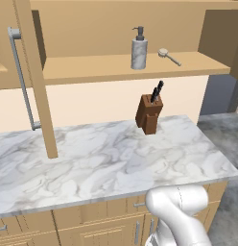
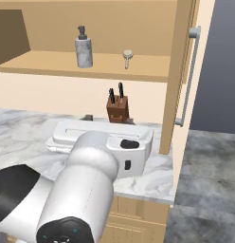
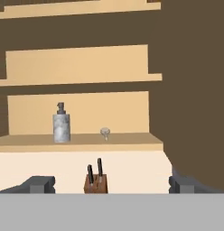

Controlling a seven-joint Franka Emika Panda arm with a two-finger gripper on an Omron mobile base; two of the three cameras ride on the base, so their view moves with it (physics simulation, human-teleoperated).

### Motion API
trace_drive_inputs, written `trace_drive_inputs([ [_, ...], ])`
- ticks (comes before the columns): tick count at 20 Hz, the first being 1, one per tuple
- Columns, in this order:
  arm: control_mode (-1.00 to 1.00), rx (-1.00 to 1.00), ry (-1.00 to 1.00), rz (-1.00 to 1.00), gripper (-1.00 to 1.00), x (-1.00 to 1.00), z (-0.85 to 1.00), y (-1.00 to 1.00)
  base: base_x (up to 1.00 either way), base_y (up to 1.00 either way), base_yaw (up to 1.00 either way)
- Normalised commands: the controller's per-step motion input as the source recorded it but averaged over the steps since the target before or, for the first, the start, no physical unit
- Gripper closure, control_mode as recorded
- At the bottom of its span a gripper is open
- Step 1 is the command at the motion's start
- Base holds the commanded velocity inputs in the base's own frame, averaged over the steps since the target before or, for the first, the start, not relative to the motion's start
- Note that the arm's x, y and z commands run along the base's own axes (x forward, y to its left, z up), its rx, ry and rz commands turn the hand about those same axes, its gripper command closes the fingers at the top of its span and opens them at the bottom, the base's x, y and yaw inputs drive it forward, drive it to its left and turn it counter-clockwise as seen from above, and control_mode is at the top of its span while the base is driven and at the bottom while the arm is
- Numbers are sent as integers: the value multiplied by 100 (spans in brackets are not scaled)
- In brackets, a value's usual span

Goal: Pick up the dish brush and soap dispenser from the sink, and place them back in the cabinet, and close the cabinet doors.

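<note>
The soap dispenser [image 1: 139,50] [image 2: 83,49] [image 3: 61,127] stands upright on the shelf of the open cabinet [image 1: 87,68]. The dish brush [image 1: 167,56] [image 2: 127,57] [image 3: 105,132] lies on the same shelf, just right of it. Both cabinet doors stand open: the left door [image 1: 38,77] juts out over the counter, and the right door [image 2: 181,71] [image 3: 195,90] hangs edge-on with its silver bar handle [image 2: 188,76]. My gripper [image 3: 110,185] is open and holds nothing. It faces the shelf from some way back, slightly above shelf level. The sink is out of view.
A brown knife block [image 1: 149,113] [image 2: 117,107] [image 3: 95,180] stands on the marble counter [image 1: 92,158] under the shelf, straight ahead of my hand [image 2: 105,141]. Tan drawer fronts [image 1: 92,226] run below the counter. Grey floor lies past the counter's right end.
</note>
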Motion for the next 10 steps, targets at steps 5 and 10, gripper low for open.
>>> trace_drive_inputs([
  [5,-100,0,-5,0,-100,-31,-26,-8,0,0,0],
  [10,-100,0,-6,0,-100,-21,-17,-13,0,0,0],
])
